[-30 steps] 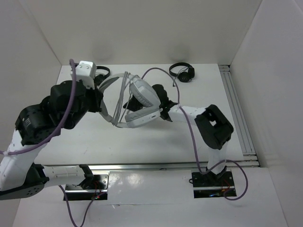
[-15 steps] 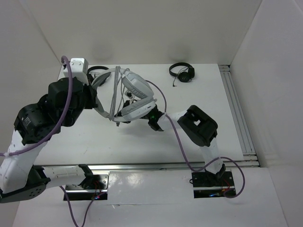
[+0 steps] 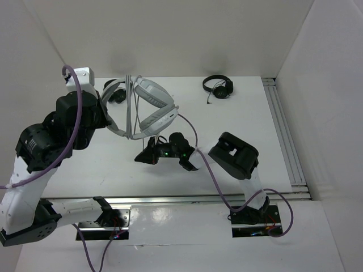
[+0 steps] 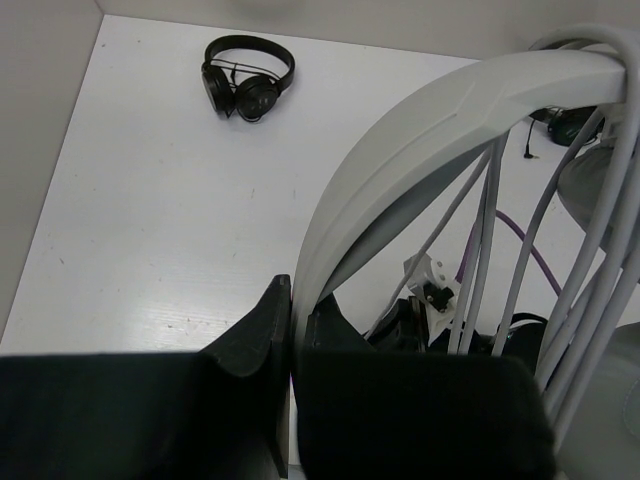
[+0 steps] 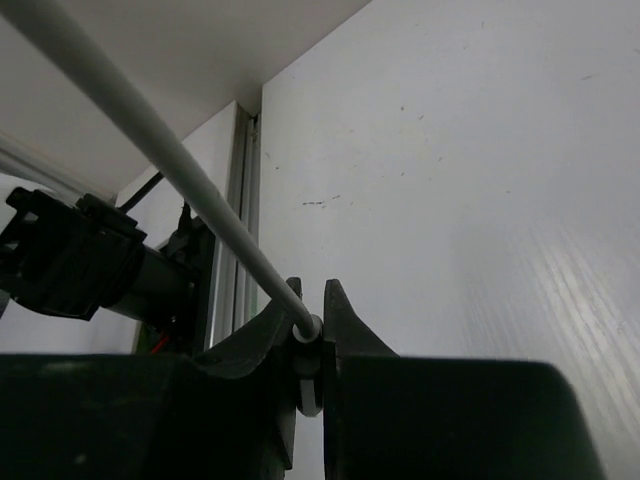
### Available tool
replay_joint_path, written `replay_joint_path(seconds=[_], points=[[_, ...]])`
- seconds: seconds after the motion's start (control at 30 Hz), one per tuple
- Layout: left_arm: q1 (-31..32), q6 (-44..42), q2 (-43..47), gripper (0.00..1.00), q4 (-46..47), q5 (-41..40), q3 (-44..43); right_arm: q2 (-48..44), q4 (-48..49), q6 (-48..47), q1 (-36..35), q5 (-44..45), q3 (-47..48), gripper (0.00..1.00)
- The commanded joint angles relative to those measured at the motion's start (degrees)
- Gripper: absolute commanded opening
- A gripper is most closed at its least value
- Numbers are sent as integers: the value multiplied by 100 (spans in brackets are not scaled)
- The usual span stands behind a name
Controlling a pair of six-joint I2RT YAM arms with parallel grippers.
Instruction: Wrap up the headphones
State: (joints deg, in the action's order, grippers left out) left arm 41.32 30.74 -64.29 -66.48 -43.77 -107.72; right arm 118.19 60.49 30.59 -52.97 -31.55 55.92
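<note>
The left hand, clamped on the headband, has carried the headphones farther left, held above the table. The right hand, pinching the cable, has swung to the near side beneath them, probably adding another turn.

Bright, even light is falling from overhead onto the white table, throwing faint, soft shadows on the back wall. A pale sheen is streaking the table in the right wrist view. The headphones are blurring slightly near the left wrist lens.

Black headphones flat on white tabletop, well ahead of left tool; second black pair farther right.
</note>
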Motion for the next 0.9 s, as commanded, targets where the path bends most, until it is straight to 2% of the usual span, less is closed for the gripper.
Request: replay_joint_path(seconds=[0.0, 0.07, 0.13, 0.23, 0.4, 0.57, 0.67, 0.7, 0.77, 0.8, 0.83, 0.87], points=[[-36, 450, 84, 0, 759, -193, -92, -253, 508, 0, -3, 219, -152, 5], [-36, 521, 84, 0, 698, -352, -91, -305, 420, -53, -3, 280, -152, 5], [-36, 591, 31, 0, 645, -561, -91, -305, 420, -53, -3, 333, -230, 0], [-98, 793, -109, 0, 566, -773, 23, -463, 420, -1, -151, 684, -519, 0], [-730, 951, -469, 0, 934, -440, 400, -1234, 140, -158, -783, 1510, -986, 0], [-1327, 872, -997, 0, 1417, 86, 769, -2071, -1483, -843, -1549, 1977, -908, 0], [-1434, 802, -1121, 0, 1620, 88, 1382, -2537, -1934, -1125, -1690, 1566, -908, 0], [-1434, 802, -1121, 0, 1768, 88, 1586, -2668, -2144, -1325, -1690, 1164, -908, 0], [-1486, 802, -1121, 0, 1919, 88, 2208, -3089, -2776, -1607, -1742, 1160, -786, 0], [-1487, 715, -1121, 0, 1971, 175, 2386, -3248, -3562, -1800, -1839, 1238, -584, 0], [-1487, 601, -1121, 0, 1972, 176, 2544, -3406, -4005, -2237, -1927, 1691, -452, 0], [-1487, 539, -1042, 0, 1972, 280, 2859, -3660, -4880, -2459, -2110, 2001, -303, 0]])
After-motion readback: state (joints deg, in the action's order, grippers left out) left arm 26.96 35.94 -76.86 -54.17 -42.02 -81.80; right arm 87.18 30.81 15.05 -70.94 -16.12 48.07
